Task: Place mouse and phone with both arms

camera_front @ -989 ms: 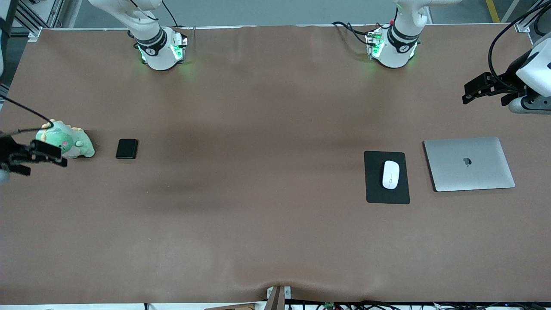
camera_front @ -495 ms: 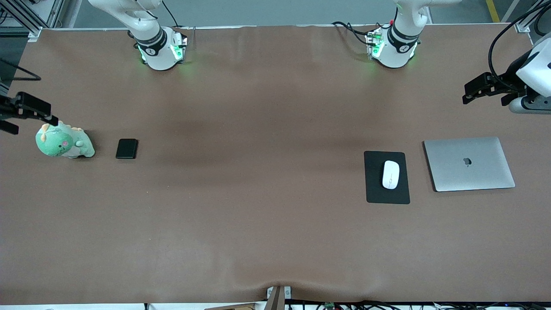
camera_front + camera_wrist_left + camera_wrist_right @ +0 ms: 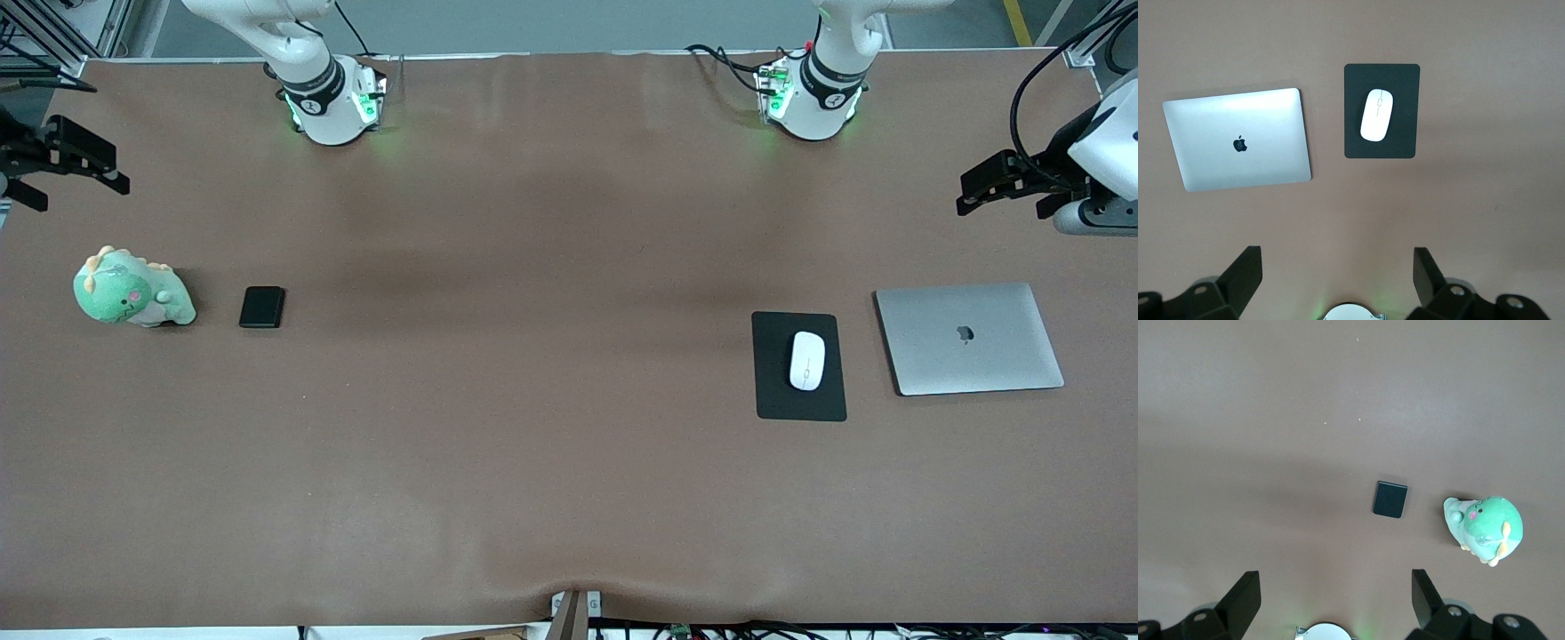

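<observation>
mouse [image 3: 807, 360]: lying on the black mouse pad [image 3: 773, 391], beside the closed laptop [image 3: 969, 338].
phone [image 3: 262, 307]: lying flat on the table [image 3: 551, 400], just beside the green plush toy [image 3: 132, 292].
left gripper [image 3: 987, 188]: hanging over the left arm's end of the table, fingers apart, holding nothing.
right gripper [image 3: 76, 164]: hanging over the right arm's end, fingers apart, holding nothing.
</observation>
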Available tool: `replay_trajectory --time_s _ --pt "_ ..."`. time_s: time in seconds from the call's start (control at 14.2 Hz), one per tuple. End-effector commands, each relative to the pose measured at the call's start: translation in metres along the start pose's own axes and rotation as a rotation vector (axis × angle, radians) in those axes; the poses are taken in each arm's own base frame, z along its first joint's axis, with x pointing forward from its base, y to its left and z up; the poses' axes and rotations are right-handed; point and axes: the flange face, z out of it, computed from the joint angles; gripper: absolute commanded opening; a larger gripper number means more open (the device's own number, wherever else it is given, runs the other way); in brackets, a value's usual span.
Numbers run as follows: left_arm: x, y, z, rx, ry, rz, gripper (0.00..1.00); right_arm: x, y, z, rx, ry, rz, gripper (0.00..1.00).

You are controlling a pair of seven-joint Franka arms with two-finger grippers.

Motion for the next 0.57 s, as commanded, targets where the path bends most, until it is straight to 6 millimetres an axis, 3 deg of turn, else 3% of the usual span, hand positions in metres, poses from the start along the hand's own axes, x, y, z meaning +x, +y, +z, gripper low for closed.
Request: replay_trajectory --time_s 0.0,0.21,0.49 --pt "0.0037 -0.0012 -0.0031 0.045 0.009 0.019 1.0 -0.0084 -0.0017 0.0059 -0.018 -0.009 0.01 1.0" --pt "0.0036 0.0008 -0.0016 0.064 0.004 0.025 1.0 -0.0065 -0.0024 -0.0036 -0.025 0.013 0.005 1.0" --pt "0.003 0.0008 -0.0023 0.064 0.004 0.025 1.0 -0.0058 -0.0016 -0.002 -0.022 0.007 0.006 1.0"
